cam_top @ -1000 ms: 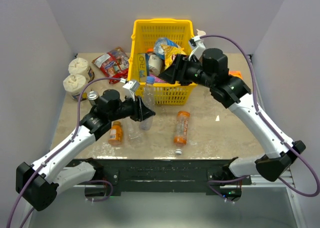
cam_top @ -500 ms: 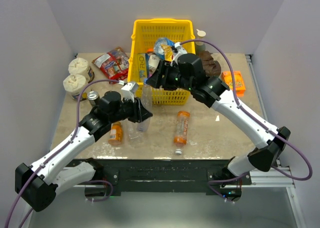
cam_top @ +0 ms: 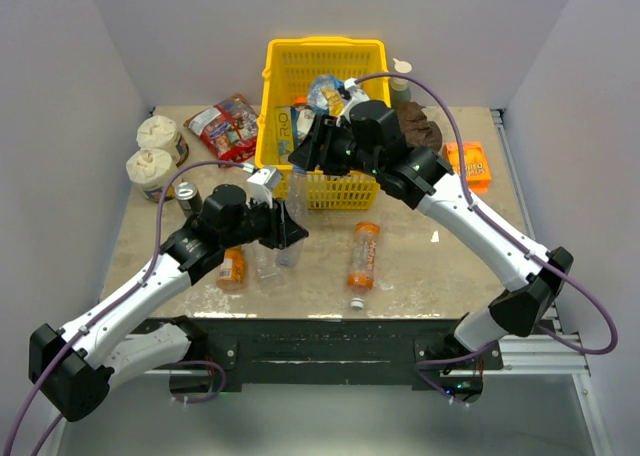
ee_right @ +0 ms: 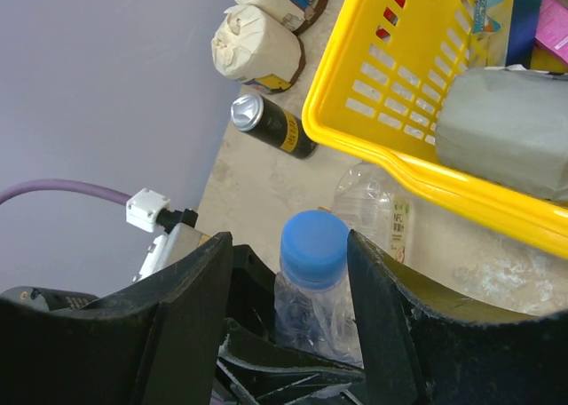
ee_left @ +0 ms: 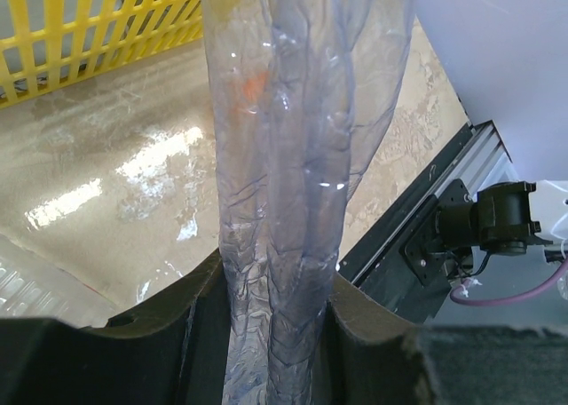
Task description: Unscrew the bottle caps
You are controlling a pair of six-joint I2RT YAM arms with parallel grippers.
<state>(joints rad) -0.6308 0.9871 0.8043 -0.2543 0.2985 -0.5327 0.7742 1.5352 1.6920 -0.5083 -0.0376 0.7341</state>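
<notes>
A crinkled clear bottle [cam_top: 293,204] stands upright in front of the basket, and my left gripper [ee_left: 273,298] is shut on its lower body, squeezing it. Its blue cap [ee_right: 314,248] sits between the jaws of my right gripper [ee_right: 289,243], which is open. The right finger is close against the cap and a gap shows on the left. A second clear bottle [cam_top: 268,266] lies on the table beside a small orange juice bottle [cam_top: 232,266]. A tall bottle with an orange label [cam_top: 362,256] lies to the right, with a white cap [cam_top: 357,302] at its near end.
The yellow basket [cam_top: 275,76], full of packets, stands just behind the held bottle. Two crinkled white tubs [cam_top: 152,148] and a dark can [cam_top: 186,193] are at the left. A snack packet [cam_top: 225,124] lies at the back and an orange box [cam_top: 467,163] at the right.
My right arm swung left from over the basket and came down over the bottle top, its jaws narrowing around the blue cap. The left gripper kept its hold.
</notes>
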